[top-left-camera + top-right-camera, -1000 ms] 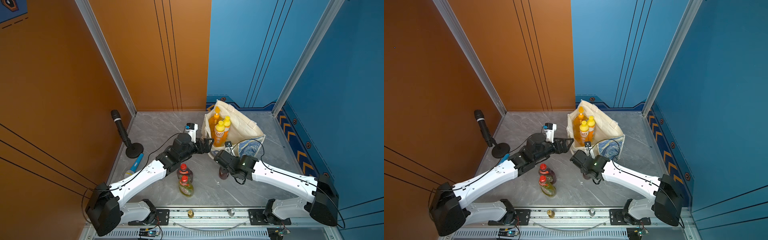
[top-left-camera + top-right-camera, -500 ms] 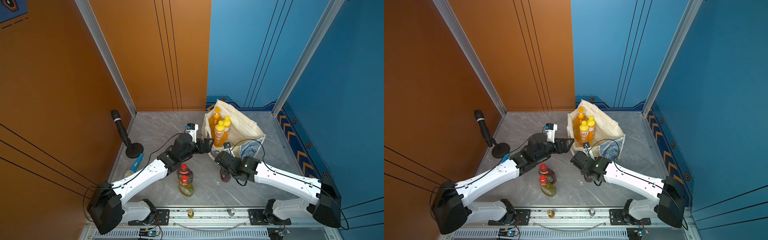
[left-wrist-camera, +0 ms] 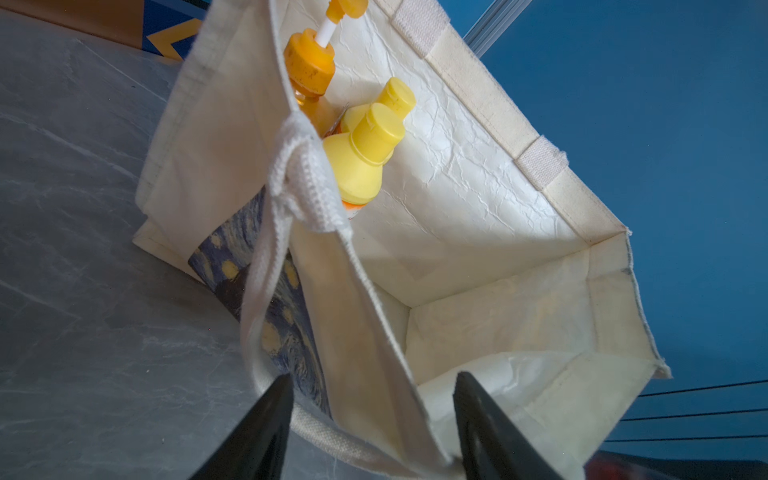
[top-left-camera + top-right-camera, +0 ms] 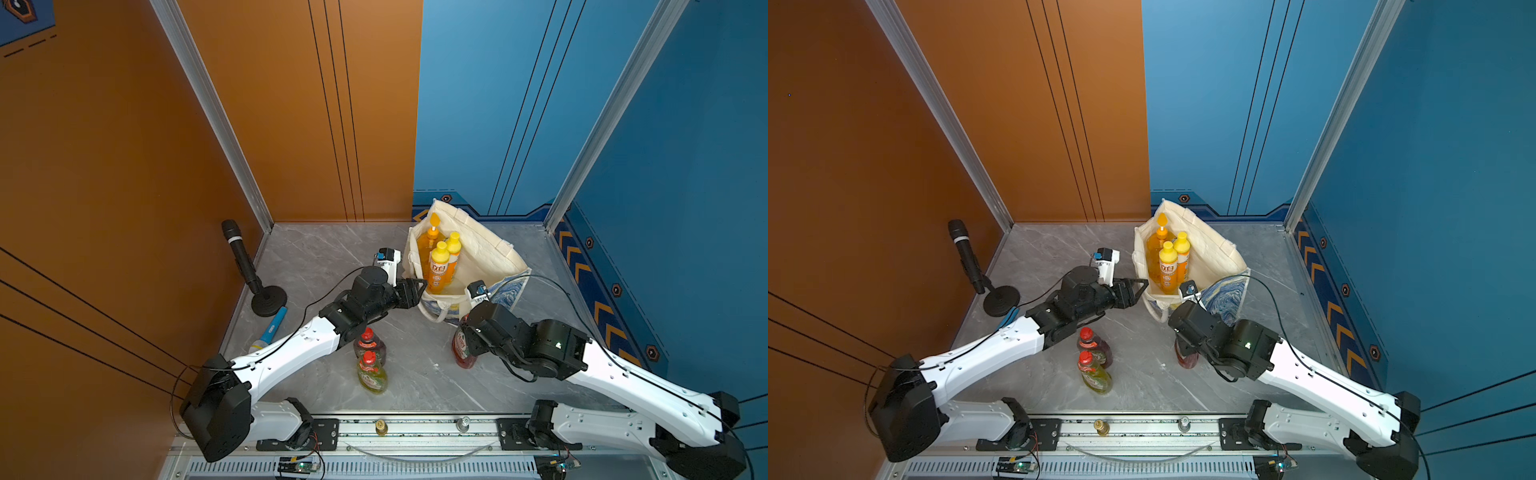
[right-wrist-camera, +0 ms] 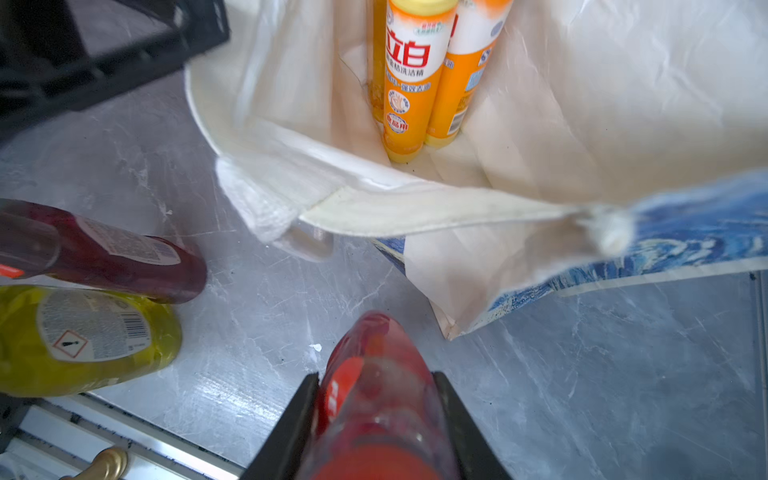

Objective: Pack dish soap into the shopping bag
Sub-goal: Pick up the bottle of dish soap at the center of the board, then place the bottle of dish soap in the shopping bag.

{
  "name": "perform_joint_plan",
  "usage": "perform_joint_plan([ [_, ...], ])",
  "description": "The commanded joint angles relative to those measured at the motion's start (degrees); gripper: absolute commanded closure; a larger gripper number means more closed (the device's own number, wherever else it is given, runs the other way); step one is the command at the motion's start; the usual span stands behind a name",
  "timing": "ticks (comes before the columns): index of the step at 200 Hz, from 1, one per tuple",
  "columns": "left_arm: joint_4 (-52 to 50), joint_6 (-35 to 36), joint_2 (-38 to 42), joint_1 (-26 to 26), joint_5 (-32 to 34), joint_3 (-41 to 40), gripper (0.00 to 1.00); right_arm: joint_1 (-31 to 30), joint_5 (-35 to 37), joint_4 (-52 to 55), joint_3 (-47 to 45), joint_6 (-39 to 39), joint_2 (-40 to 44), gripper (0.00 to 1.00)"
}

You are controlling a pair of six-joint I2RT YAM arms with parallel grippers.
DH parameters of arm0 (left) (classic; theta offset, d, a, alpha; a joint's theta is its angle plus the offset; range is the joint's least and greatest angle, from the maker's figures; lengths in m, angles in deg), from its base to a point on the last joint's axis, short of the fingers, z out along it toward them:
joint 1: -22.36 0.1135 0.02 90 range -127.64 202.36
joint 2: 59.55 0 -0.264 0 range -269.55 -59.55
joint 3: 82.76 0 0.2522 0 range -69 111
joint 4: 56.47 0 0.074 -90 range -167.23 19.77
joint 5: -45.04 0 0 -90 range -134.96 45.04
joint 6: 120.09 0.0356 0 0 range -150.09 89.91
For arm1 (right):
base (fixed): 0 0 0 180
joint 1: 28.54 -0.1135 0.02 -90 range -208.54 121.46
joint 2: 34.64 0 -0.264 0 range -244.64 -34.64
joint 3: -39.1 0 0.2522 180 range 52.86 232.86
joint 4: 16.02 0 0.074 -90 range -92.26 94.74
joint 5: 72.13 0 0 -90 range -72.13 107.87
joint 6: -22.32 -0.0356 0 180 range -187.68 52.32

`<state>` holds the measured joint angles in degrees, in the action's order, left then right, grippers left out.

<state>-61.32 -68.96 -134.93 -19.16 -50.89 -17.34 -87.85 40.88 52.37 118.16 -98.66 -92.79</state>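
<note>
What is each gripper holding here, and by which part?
The right gripper holds a dark red bottle by its upper body. The left gripper holds nothing: its jaws stand apart, astride a wall of the shopping bag.

Light: bright, even | blur — wrist-view foreground | glare: shopping bag (image 5: 623, 83) lining

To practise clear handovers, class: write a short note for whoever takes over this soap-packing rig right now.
Left gripper: open, fingers astride the shopping bag's near rim, not pinching it.
Right gripper: shut on a dark red bottle, upright beside the bag.
Done: the pump bottle and two yellow-capped bottles stand inside the bag.
Left: bag the held bottle, then the second dark red bottle and the yellow-green bottle, both standing on the table.
</note>
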Motion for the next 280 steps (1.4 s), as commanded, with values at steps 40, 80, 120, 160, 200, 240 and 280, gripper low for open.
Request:
perform_joint_plan([
  [40,0.0,0.2,-1.0,-0.3,-2.4,0.2,0.64,-0.8,-2.9,2.5,18.0,6.8,-2.5,0.85],
  [80,-0.1,0.0,-2.1,-1.3,-3.4,0.3,0.81,-0.7,-4.8,5.2,31.3,9.7,-10.0,0.88],
  [120,-0.1,0.2,-2.8,-2.7,-3.6,0.5,0.89,1.2,-3.8,6.4,42.0,10.9,-16.4,0.88],
  [160,0.0,0.6,-2.9,-3.5,-3.6,0.6,0.92,5.2,-0.6,5.6,46.4,10.3,-20.7,0.88],
  [200,0.3,0.8,-3.0,-4.3,-3.8,0.8,0.93,9.4,3.7,1.4,46.1,10.5,-22.5,0.88],
  [240,0.6,0.7,-3.1,-5.1,-3.8,1.0,0.94,11.2,8.8,-7.3,40.8,11.8,-22.7,0.88],
  [280,0.6,1.0,-2.8,-5.6,-3.8,1.2,0.94,12.0,15.7,-16.8,31.5,11.4,-21.9,0.85],
])
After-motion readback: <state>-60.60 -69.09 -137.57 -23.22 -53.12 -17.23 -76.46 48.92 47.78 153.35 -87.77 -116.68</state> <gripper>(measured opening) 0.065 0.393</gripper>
